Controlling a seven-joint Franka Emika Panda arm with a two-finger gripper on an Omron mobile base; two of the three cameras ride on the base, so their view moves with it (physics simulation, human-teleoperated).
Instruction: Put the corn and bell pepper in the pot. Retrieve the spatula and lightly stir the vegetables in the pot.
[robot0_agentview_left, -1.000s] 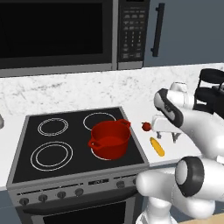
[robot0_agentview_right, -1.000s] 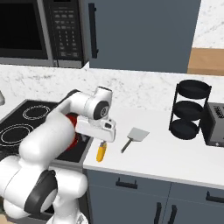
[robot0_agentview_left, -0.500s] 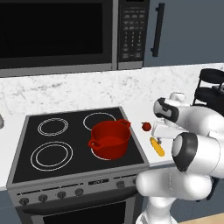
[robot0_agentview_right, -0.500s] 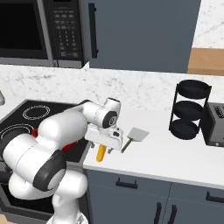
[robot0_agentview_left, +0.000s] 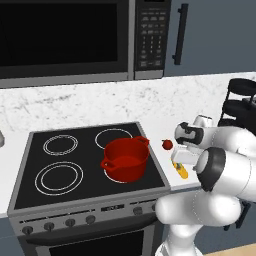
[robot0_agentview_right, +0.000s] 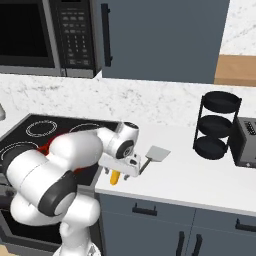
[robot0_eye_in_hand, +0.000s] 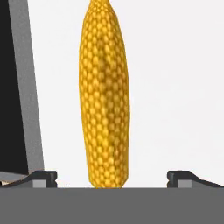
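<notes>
The yellow corn lies on the white counter just right of the stove edge, also seen as corn and corn. My gripper hangs right above it, open, one fingertip on each side of the cob and not touching it; in the base views it is the gripper and gripper. The small red bell pepper sits on the counter behind the corn. The red pot stands on the front right burner, pot mostly hidden by my arm. The grey spatula lies right of the corn.
The black stove top ends at a grey rim beside the corn. A black three-tier rack and a toaster stand at the far right of the counter. A microwave hangs above the stove.
My hand has come down over the corn, from above the counter to low around the cob. Pot, pepper, corn and spatula have not moved.
</notes>
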